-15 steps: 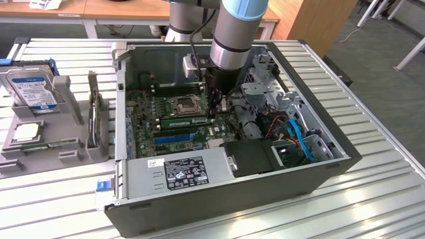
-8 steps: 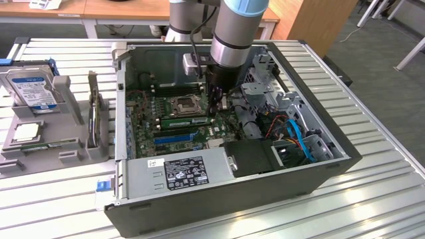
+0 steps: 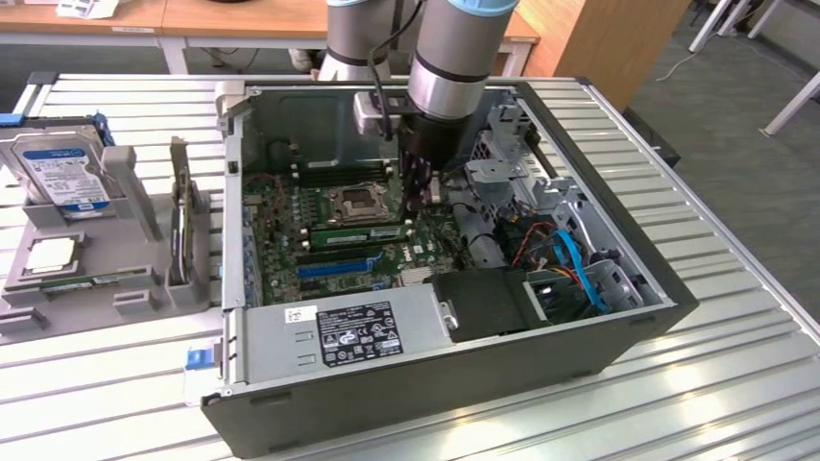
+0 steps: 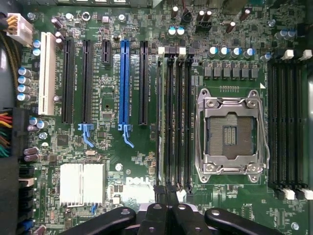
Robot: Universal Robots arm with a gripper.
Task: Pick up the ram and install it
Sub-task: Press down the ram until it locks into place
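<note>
Exterior view's left: hard drive (image 3: 58, 173) upright in a grey holder (image 3: 129, 192), square processor chip (image 3: 52, 254) lying flat below it, both outside the case and well apart from the work. Next, the open PC case (image 3: 237, 240), motherboard (image 3: 276, 240) exposed, empty CPU socket (image 3: 352, 204) in the middle. The ram (image 3: 359, 233) (image 4: 159, 122) lies along the memory slot just beside the socket, on its edge. Whether it is fully seated I cannot tell.

The gripper (image 3: 417, 206) (image 4: 166, 193) is down at the stick's end, fingers clenched together. Pinching the board or only bearing on its top edge? Can't tell.

To do it well, I judge: keep the stick square over the slot, push straight down with no twist, and watch the white end clips (image 4: 161, 50) for a snap. Risk: a tilted press seats one end only. Blue cables (image 3: 583, 269) sit clear on the exterior view's right.
</note>
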